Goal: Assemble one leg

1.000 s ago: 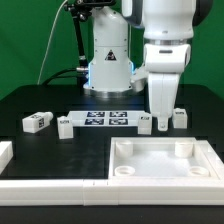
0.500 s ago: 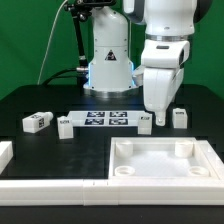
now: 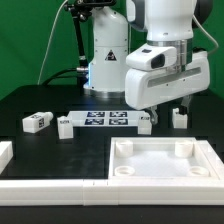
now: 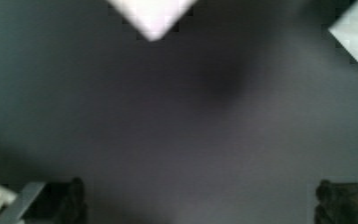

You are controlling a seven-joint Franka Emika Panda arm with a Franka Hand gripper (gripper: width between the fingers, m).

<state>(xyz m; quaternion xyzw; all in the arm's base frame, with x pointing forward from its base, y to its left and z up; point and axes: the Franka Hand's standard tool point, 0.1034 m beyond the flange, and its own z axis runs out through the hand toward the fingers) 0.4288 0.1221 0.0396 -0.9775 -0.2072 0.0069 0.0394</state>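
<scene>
Several small white legs with tags are on the black table: one standing and one lying on its side at the exterior view's left, one beside the marker board's right end and one further right. My gripper hangs above the table between the two right legs, touching neither. In the wrist view the gripper is open, its dark fingers wide apart with only blurred black table between them. The large white tray-like piece lies in front.
The marker board lies flat at the table's middle, before the robot base. A white part's edge shows at the exterior view's left. Blurred white shapes sit at the wrist picture's edge.
My gripper has shifted a little between the two right legs and the hand has turned. No leg has moved.
</scene>
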